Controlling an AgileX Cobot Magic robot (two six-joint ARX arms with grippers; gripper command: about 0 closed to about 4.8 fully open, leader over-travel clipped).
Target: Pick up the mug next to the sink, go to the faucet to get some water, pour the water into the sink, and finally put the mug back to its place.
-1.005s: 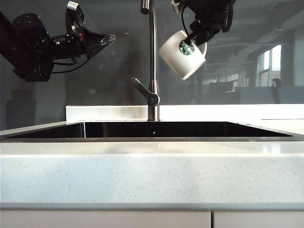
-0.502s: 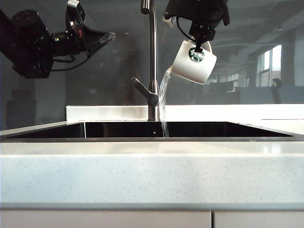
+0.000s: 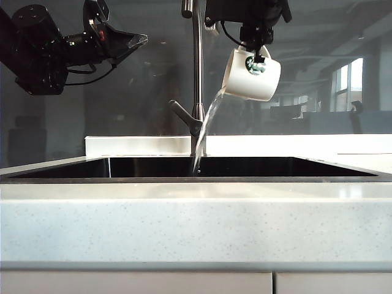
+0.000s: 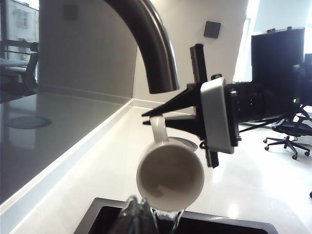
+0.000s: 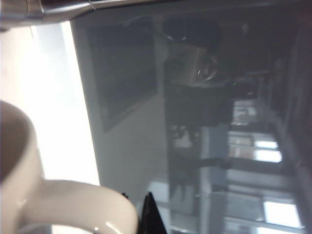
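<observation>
My right claw (image 3: 254, 54) grips the handle of the mug (image 3: 252, 75), hanging just below it and tipped, water falling into the sink (image 3: 202, 166). I should hold this tilt steady until empty. Left claw (image 3: 136, 41) is clenched, empty, well apart.

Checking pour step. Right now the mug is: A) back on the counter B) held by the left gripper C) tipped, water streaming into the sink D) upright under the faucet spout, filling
C: the mug, held by its handle in the right gripper, is tipped, and water streams from its lip into the sink; the left gripper hangs shut and empty, off to the left.
</observation>
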